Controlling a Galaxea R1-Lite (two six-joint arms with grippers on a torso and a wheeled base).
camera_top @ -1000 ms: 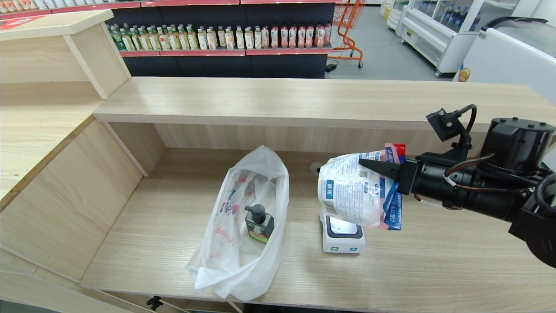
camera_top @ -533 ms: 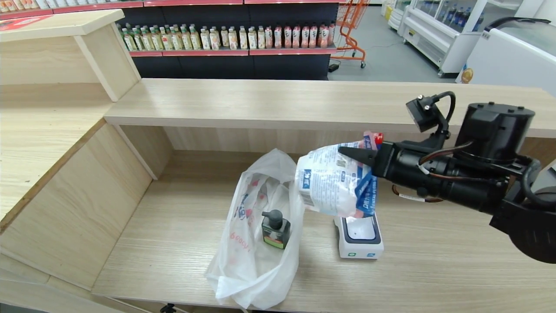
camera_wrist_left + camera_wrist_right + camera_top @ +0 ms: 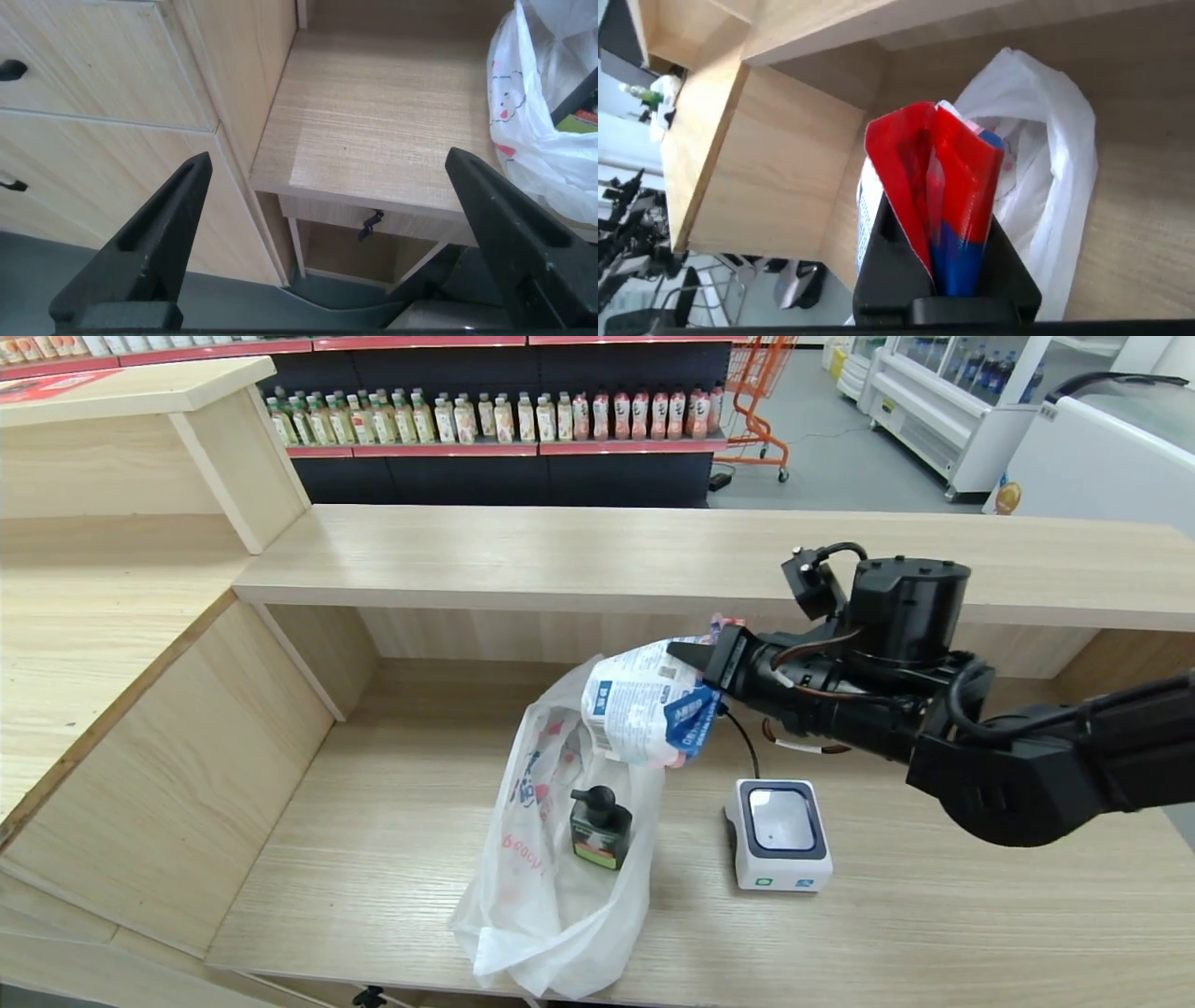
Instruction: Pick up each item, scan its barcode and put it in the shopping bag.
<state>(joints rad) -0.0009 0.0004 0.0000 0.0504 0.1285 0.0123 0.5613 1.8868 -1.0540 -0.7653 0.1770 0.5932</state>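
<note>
Bag (image 3: 523, 896): thin, crinkled white plastic film with red print, lying open on the counter.

Pouch (image 3: 635, 705): soft, glossy packet, white with blue and red ends, held in the air above the bag's far mouth, at 12 o'clock of the bottle. The right gripper (image 3: 695, 665) is clamped on its red sealed end.

Scanner (image 3: 780, 835): white rounded box with a dark glass window, at 3 o'clock of the bag, apart from it.

Bottle (image 3: 599, 826): small, dark, pump-topped, inside the bag.

Left gripper (image 3: 327, 159): black fingers spread wide, holding nothing, facing the counter's near edge.

Counter (image 3: 934, 933): pale wood-grain laminate, raised ledge at 12 o'clock. Beyond it stand shelves (image 3: 523, 448) of drinks, with freezers (image 3: 1074, 457) at 2 o'clock.
</note>
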